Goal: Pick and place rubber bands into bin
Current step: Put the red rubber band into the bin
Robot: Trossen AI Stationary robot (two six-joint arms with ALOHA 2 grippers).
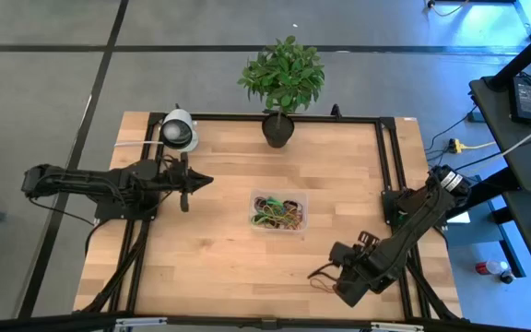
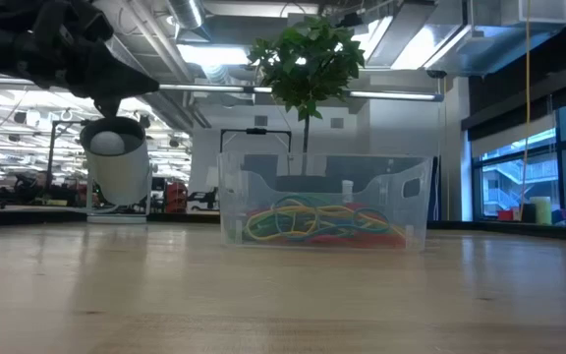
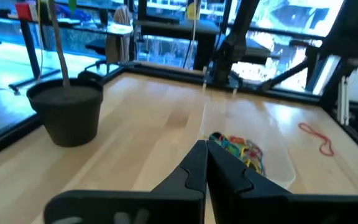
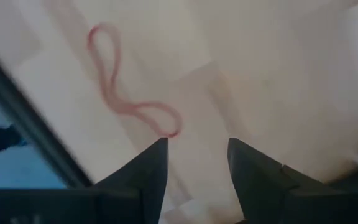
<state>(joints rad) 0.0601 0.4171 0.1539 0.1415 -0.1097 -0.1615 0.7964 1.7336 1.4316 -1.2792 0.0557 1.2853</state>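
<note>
Right claw (image 4: 194, 163) is well above the near right corner of the surface (image 1: 201, 249), jaws parted and empty — nothing lies between them. A single red rubber band (image 4: 126, 93) lies flat on the wood well below the fingertips, twisted into a loose figure-of-eight, its nearest loop close to one finger (image 4: 149, 168) only in the view. In the wrist view the band sits off to one side of the gap, not centred in it.

Recommendation: shift the claw sideways until the band's crossing point lies between the jaws, then descend until the tips meet the wood before closing; a thin floppy loop will likely slip out of a shallow pinch.

The bin (image 1: 279, 211) stands mid-surface, well apart from the right claw, already holding a tangle of coloured rubber bands (image 2: 317, 222). Carry the band high enough to clear its clear wall.

Left claw (image 1: 194, 182) is clenched on nothing, hovering beyond the bin's left side — idle.
</note>
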